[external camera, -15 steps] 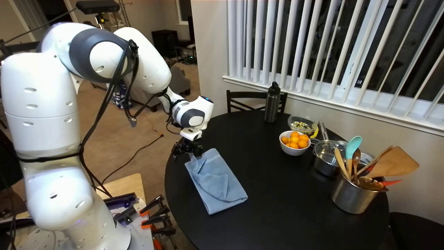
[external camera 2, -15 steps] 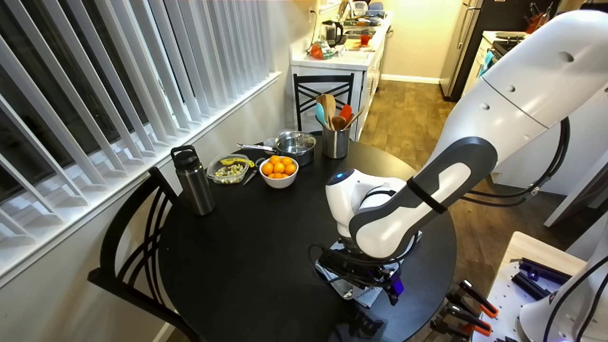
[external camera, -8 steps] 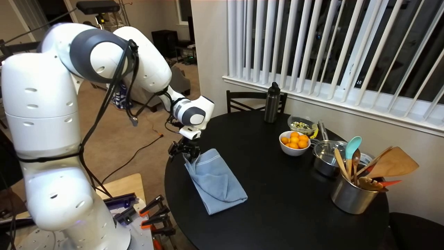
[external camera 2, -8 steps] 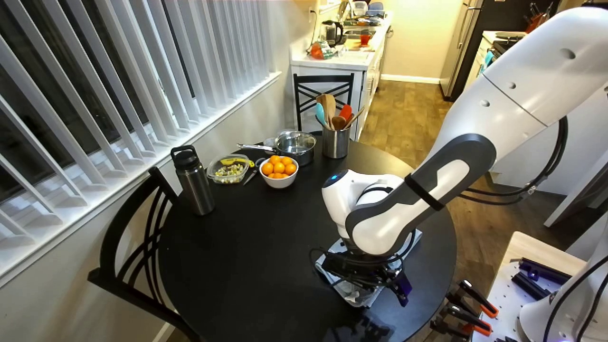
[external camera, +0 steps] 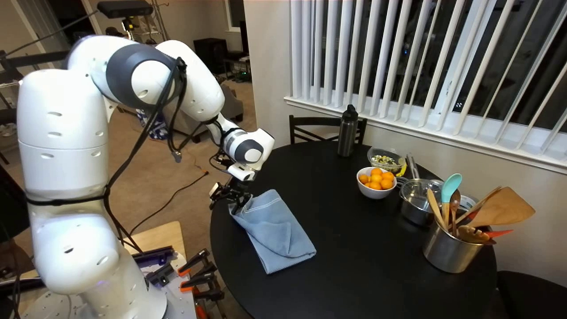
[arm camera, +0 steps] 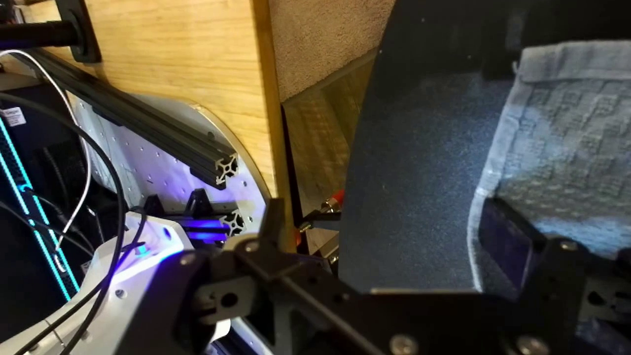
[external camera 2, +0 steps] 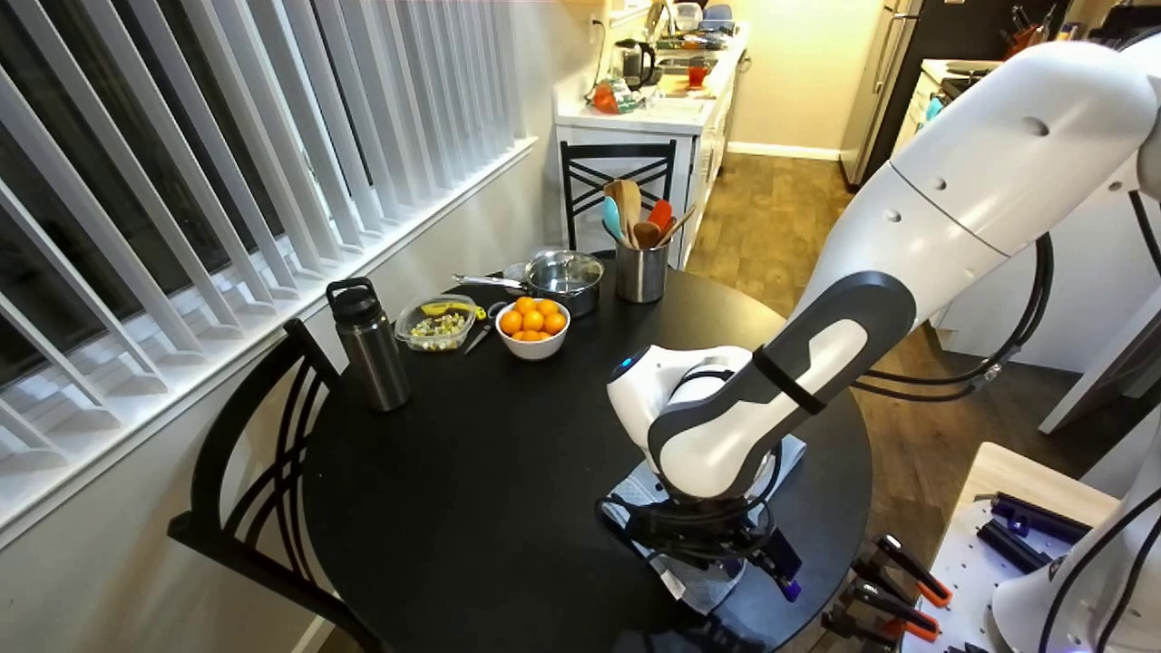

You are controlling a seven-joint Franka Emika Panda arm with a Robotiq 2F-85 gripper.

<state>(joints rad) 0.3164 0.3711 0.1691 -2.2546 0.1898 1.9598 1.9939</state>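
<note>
Blue-grey cloth (external camera: 283, 232), folded and laid on the round black counter (external camera: 363, 266), occupied a place just inside the edge nearest the base of the arm (external camera: 62, 168); both exterior views gave me this position. Its corner toward that edge lay rumpled at the fingers (arm camera: 510, 241). From my remote station I read these as spread wide apart, the counter's dark surface visible to me between them. In the wrist view, one finger overlapped the cloth's hemmed border, and its partner stood well apart from the fabric. Whether the nearer finger pressed on the cloth I could not tell. Beyond the counter's edge, the same view showed me a wooden board (arm camera: 182, 64) and a patch of carpet (arm camera: 325, 44).

Along the window-side edge I noted an upright steel bottle (external camera: 347, 137), a clear container (external camera 2: 435, 345) and a steel pot (external camera: 415, 212). Just inward of these sat a white bowl (external camera: 375, 193) filled with orange fruit (external camera: 376, 178), near the container. Beside the pot, farther along that edge, a metal canister (external camera: 449, 252) held wooden and coloured utensils (external camera: 505, 208). Black clamps (external camera: 200, 280) with orange tips stood outside the counter's arm-side edge, beside the base of the arm.
</note>
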